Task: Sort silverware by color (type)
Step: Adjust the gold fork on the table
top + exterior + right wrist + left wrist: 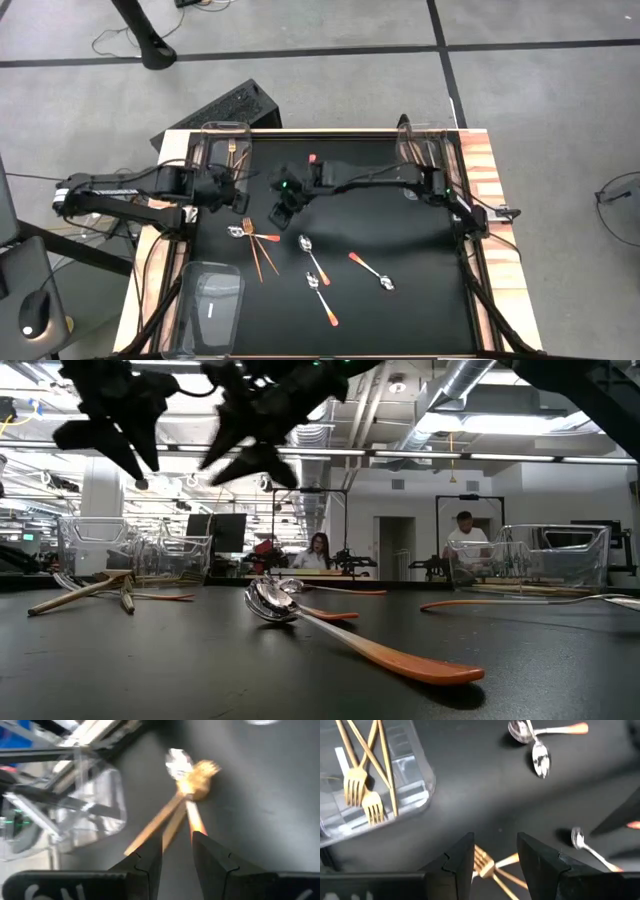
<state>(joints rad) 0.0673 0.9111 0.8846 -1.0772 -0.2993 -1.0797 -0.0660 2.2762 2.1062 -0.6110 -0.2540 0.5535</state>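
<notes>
Loose silverware lies on the black mat [400,300]: a gold fork [247,226] and another gold utensil crossed with a silver spoon in a small pile, and several silver spoons with orange handles [313,258] [372,270]. Two gold forks [362,792] lie in the clear far-left bin [225,148]. My left gripper [222,190] [495,855] hovers open beside that bin, above the pile's fork [482,862], with nothing between its fingers. My right gripper [281,213] [177,855] reaches across from the right. It hangs open above the pile [192,782], clear of it.
A second clear bin [425,150] stands at the far right and a third [210,305] at the near left corner. The two grippers hang close together over the mat's left half [110,425] [250,440]. People sit in the room beyond the table.
</notes>
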